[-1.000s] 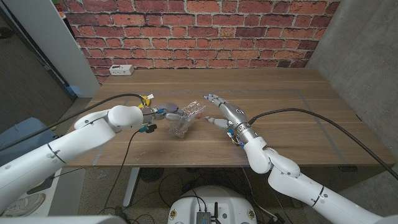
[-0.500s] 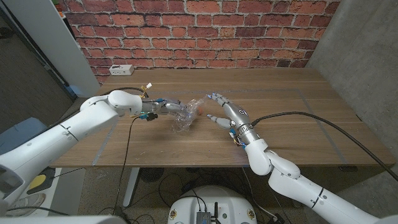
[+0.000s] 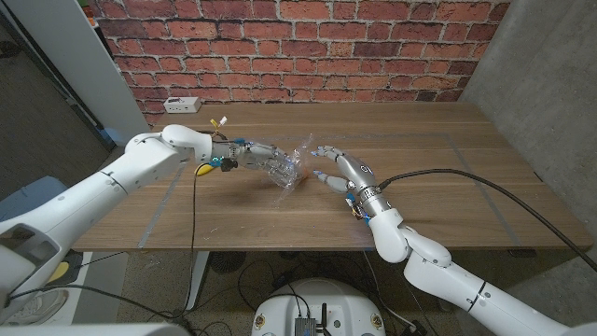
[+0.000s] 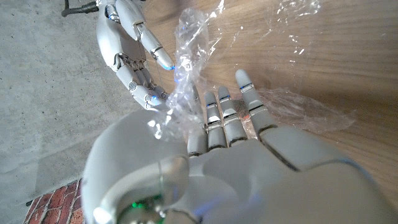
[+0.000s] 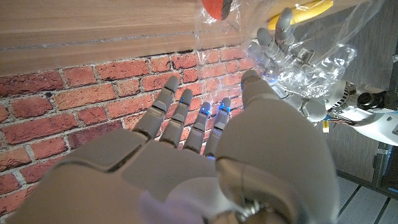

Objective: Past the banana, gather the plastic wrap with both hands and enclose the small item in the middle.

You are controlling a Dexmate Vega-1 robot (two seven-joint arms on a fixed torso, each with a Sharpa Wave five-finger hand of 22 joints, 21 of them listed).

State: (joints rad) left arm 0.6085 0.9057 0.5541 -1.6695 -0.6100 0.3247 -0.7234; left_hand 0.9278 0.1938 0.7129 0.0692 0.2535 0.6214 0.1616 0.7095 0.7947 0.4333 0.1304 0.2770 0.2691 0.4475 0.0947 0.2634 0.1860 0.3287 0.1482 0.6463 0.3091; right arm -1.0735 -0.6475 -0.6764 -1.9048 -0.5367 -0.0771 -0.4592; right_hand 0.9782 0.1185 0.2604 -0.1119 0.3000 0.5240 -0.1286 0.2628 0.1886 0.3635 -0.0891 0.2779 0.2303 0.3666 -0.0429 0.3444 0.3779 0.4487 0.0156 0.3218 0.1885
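The sheet of plastic wrap is bunched up near the middle of the wooden bench, lifted between the two hands. The left hand reaches in from the left, and its fingers have hold of the crumpled film. The right hand is just beside the wrap on the other side, its fingers apart and gripping nothing; its fingertips nearly meet the raised edge of the film. In the right wrist view a small orange-red item shows through the wrap at its edge; whether it sits fully inside the folds is not clear. The banana lies on the bench under the left forearm, near the wrap.
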